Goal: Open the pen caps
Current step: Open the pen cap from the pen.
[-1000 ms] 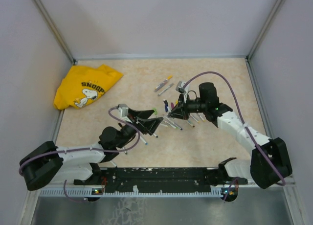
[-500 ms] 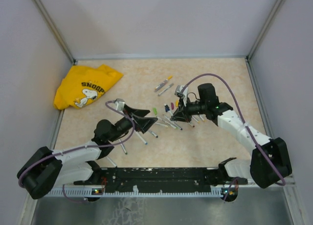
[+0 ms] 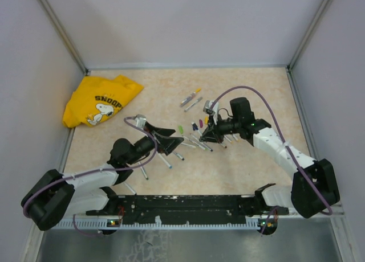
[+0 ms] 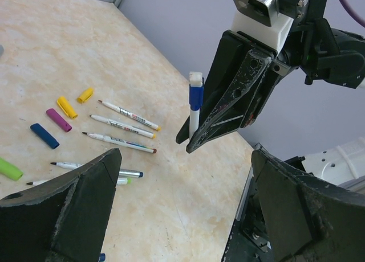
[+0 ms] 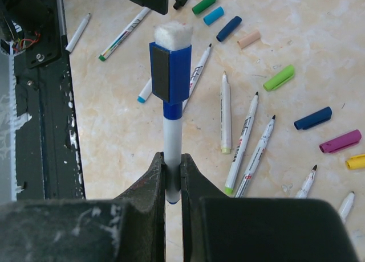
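Loose pens (image 4: 124, 126) and caps (image 4: 59, 119) clutter the desk's (image 3: 256, 91) middle, a yellow shirt (image 3: 100, 102) fills its far left; far right lies open.

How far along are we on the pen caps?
Mostly done: many loose caps and bare-tipped pens lie on the table. In hand: the right gripper pinches an upright pen whose blue cap is on; the left gripper is open facing it. Left: that cap, and maybe two pens farther back, too small to judge.
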Controlling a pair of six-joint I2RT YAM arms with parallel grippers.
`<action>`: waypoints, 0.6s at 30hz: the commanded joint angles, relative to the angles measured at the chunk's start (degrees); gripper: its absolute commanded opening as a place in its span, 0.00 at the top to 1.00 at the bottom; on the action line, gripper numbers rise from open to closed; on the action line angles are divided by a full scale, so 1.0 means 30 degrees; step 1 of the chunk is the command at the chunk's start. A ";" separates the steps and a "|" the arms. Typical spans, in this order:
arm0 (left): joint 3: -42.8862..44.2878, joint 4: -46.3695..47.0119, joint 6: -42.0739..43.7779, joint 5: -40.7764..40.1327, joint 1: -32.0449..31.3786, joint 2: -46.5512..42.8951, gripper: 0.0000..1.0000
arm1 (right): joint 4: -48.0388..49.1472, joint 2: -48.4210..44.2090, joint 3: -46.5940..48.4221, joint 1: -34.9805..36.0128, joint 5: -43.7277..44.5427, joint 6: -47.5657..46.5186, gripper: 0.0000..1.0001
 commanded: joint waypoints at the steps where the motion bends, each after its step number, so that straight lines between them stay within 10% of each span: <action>1: 0.0828 -0.0572 -0.0123 0.0041 0.0070 0.0096 0.00 | 0.0076 0.0299 0.1182 -0.0064 -0.0037 -0.0452 1.00; 18: 0.2910 -0.2623 0.0618 -0.2214 -0.1707 0.1303 0.02 | -0.0162 0.0541 0.1304 -0.0024 0.0017 -0.0542 1.00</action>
